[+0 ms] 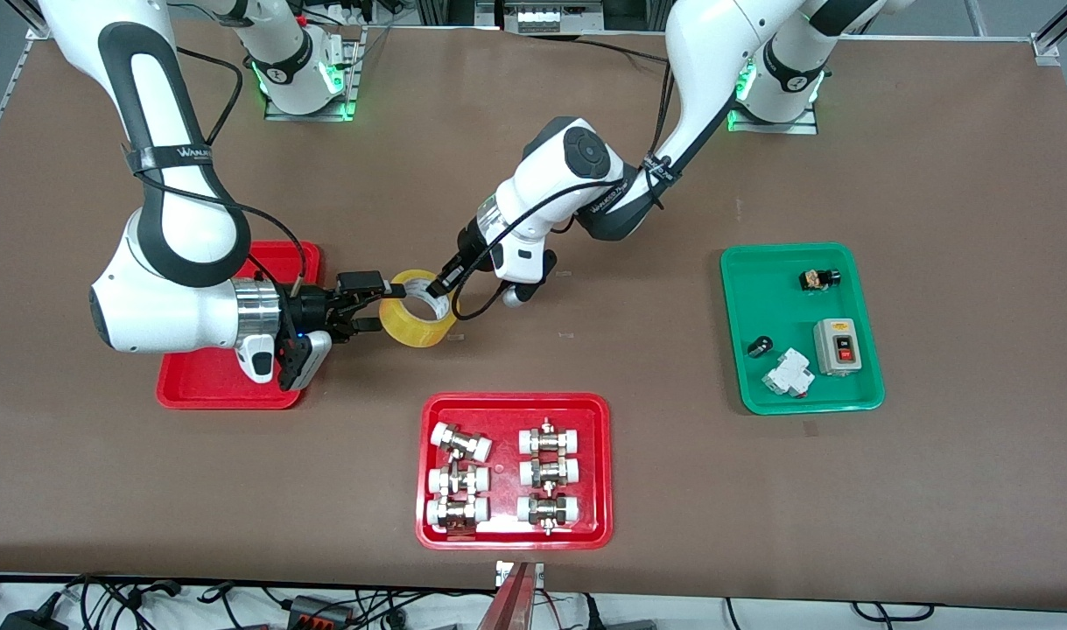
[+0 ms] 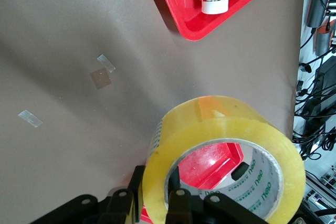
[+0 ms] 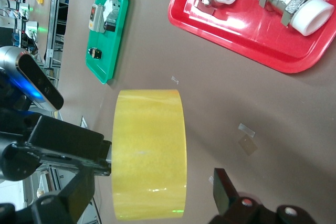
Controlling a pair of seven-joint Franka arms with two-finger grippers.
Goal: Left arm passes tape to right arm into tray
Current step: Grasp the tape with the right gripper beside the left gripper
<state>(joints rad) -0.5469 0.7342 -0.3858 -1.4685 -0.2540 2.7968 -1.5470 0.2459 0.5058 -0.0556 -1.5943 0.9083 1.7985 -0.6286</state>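
The roll of yellow tape (image 1: 421, 318) is held above the brown table (image 1: 936, 157) by the clamped left gripper (image 1: 435, 283), near the table's middle. The right gripper (image 1: 368, 307) is spread wide around the roll, beside the plain red tray (image 1: 202, 388). Cables (image 1: 148, 599) are seen under the table's near edge.

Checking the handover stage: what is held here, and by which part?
The left gripper is shut on the tape, pinching its wall through the core. The right gripper straddles the roll, open, not yet gripping.
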